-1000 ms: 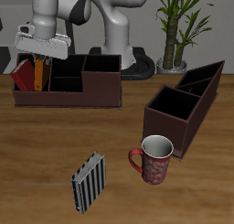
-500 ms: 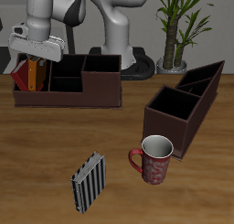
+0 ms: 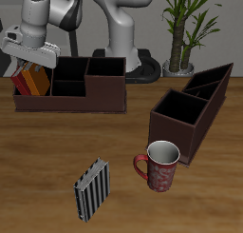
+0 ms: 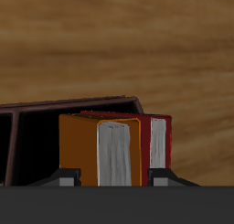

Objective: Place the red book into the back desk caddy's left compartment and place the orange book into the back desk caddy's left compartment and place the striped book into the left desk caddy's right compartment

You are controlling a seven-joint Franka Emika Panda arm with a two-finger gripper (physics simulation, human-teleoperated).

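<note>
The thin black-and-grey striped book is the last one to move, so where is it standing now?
In the exterior view, the thin black-and-grey striped book stands upright on the wooden table near its front edge, beside the red patterned mug.

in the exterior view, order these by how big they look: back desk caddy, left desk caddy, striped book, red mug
1. back desk caddy
2. left desk caddy, close to it; its diagonal turn makes this unsure
3. striped book
4. red mug, much like the book

A red mug point(image 3: 159, 165) stands upright on the wooden bench point(image 3: 38, 151), lower centre-right of frame. A potted plant point(image 3: 186, 28) stands upper right.
</note>
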